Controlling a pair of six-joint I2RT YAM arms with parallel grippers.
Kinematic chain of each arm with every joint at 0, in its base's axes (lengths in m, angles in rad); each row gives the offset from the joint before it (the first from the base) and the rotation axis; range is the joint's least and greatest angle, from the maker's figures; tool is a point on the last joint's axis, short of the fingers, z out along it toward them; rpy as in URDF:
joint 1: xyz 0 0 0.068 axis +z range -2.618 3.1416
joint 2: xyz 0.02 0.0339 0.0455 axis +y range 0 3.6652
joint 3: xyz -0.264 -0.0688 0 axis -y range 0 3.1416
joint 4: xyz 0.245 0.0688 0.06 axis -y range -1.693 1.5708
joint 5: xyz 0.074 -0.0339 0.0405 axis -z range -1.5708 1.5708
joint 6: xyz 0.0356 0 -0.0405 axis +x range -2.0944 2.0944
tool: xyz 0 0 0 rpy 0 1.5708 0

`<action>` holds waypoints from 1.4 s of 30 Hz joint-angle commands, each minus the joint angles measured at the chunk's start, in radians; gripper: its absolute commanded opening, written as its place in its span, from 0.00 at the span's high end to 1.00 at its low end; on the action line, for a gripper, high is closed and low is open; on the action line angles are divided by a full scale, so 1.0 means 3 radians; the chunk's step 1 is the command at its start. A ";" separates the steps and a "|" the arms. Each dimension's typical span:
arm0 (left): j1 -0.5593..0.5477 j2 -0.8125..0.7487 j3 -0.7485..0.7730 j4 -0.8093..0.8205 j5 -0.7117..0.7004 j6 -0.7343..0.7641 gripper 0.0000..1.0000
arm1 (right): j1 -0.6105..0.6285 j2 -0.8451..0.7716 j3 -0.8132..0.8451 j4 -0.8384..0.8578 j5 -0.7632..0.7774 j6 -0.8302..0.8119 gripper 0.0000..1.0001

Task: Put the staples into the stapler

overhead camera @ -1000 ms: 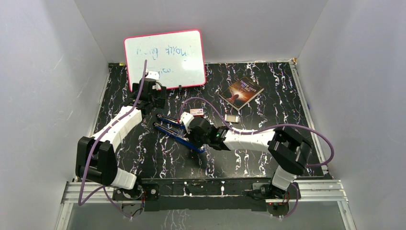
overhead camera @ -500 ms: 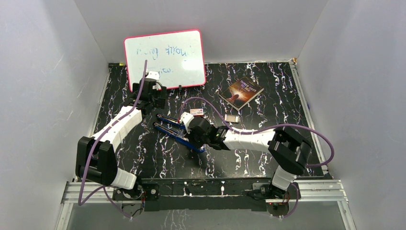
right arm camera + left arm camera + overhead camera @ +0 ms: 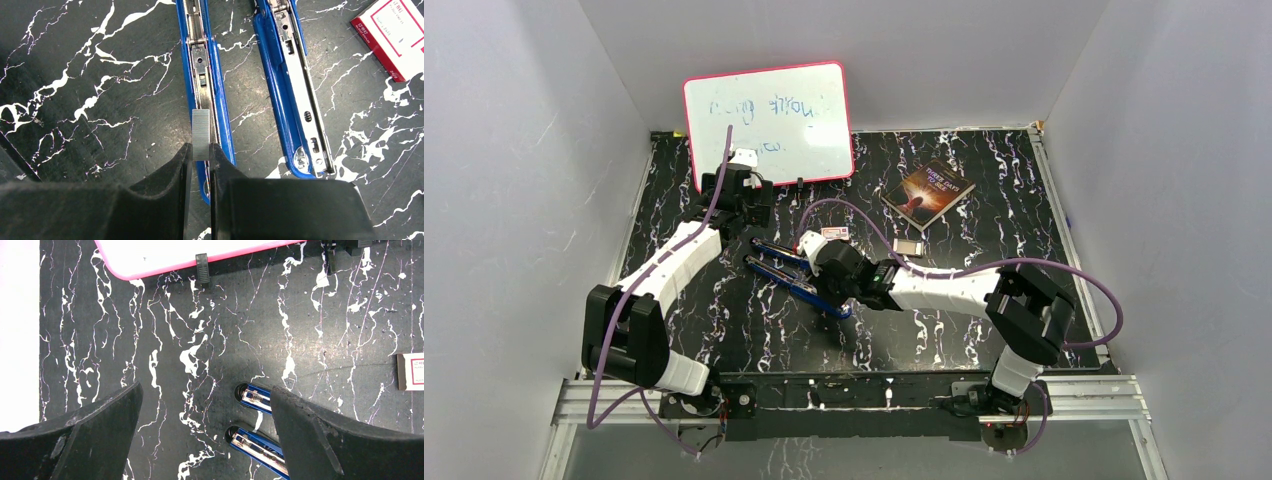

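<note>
Right tool (image 3: 201, 152) pinches the staples (image 3: 201, 131), strip parallel to the opened stapler (image 3: 200, 65) channel and nearly over its near end; left tool (image 3: 205, 395) gapes wide beyond

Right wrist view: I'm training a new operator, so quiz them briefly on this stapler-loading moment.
1. True or false: the right gripper is shut on the staples.
2. The stapler lies: A closed, B opened out, C upright.
3. Fill in: the left gripper is ___ (open or shut).
Key: 1 true; 2 B; 3 open.
</note>
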 commanded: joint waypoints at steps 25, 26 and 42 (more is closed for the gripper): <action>-0.0019 -0.0049 -0.0031 0.0022 -0.0061 0.0040 0.02 | -0.0043 -0.0022 0.0160 0.0041 -0.0018 0.0039 1.00; -0.0018 -0.0051 -0.0031 0.0024 -0.0061 0.0040 0.02 | -0.0042 -0.0031 0.0155 0.0048 -0.0009 0.0041 1.00; -0.0020 -0.0046 -0.0031 0.0027 -0.0066 0.0045 0.02 | -0.0043 -0.0006 0.0177 -0.0017 0.0087 0.0062 1.00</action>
